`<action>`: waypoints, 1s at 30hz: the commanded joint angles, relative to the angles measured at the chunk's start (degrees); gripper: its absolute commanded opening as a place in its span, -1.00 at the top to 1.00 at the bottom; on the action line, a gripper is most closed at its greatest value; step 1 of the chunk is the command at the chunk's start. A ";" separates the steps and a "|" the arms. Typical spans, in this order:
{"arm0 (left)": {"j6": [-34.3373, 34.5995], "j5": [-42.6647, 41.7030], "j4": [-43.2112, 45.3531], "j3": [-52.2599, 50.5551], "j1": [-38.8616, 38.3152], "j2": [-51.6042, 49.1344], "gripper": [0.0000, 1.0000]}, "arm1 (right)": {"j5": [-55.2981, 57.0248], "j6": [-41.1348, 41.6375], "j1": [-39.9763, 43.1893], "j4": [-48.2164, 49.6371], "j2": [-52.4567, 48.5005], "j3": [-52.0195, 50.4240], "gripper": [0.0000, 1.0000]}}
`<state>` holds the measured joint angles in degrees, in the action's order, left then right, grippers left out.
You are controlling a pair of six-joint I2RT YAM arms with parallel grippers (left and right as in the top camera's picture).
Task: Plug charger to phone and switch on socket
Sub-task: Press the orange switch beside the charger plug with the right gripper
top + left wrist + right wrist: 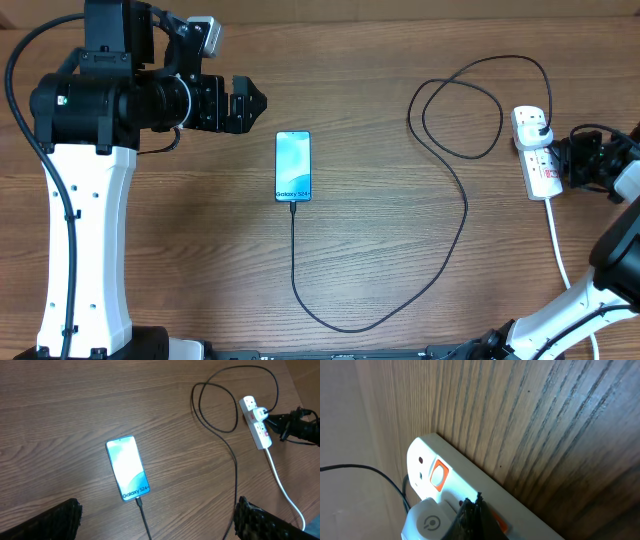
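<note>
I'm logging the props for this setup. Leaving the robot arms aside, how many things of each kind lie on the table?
phone: 1
charger cable, with its adapter: 1
power strip, with its white cord: 1
Total: 3

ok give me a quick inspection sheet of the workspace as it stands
surface: wooden table, flat, wood grain
job's things: phone lying flat, screen lit, charger plugged into its end; socket by the right arm, switch state unclear
clutter: nothing seen
grippers: left tool open, beside the phone; right tool shut, tips at the socket
cables: charger loops across the table to the socket; white cord leaves the socket
surroundings: nothing seen
</note>
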<state>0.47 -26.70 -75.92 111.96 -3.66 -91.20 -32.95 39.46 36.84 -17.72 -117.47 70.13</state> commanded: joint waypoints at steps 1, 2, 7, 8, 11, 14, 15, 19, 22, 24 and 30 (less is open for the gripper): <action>-0.07 0.33 -0.17 0.17 -0.11 0.28 -1.00 | -4.57 -0.02 -5.01 -3.82 -1.62 -2.99 0.93; -0.07 0.33 -0.17 0.17 -0.11 0.31 -1.00 | -4.74 -0.02 -5.01 -3.93 -1.62 -2.99 0.93; -0.07 0.33 -0.17 0.17 -0.11 0.28 -1.00 | -7.26 -0.13 -5.01 -4.11 -1.62 -2.99 0.93; -0.07 0.33 -0.17 0.17 -0.11 0.28 -1.00 | -7.76 -0.26 -5.01 -4.11 -1.62 -2.99 0.93; -0.07 0.33 -0.17 0.17 -0.11 0.31 -1.00 | -8.11 -0.31 -5.01 -4.59 -1.62 -2.99 0.93; -0.07 0.33 -0.17 0.17 -0.11 0.28 -1.00 | -8.09 -0.50 -5.01 -5.46 -1.62 -2.99 0.92; -0.04 0.33 -0.17 0.17 -0.11 0.28 -0.99 | -8.09 -0.50 -5.01 -5.66 -1.62 -2.99 0.92; -0.07 0.33 -0.17 0.17 -0.11 0.28 -1.00 | -8.09 -0.68 -5.01 -6.64 -1.62 -2.99 0.93; -0.07 0.33 -0.17 0.17 -0.11 0.28 -0.99 | -8.04 -0.72 -5.01 -8.09 -1.62 -2.99 0.93; -0.07 0.33 -0.17 0.15 -0.11 0.31 -1.00 | -7.93 -0.83 -5.01 -8.46 -1.62 -3.02 0.93; -0.07 0.33 -0.17 0.17 -0.11 0.31 -0.99 | -5.14 -0.87 -4.92 -7.65 -1.62 -2.99 0.93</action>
<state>0.47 -26.70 -75.92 111.96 -3.66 -91.20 -41.32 38.96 34.74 -26.63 -115.87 68.55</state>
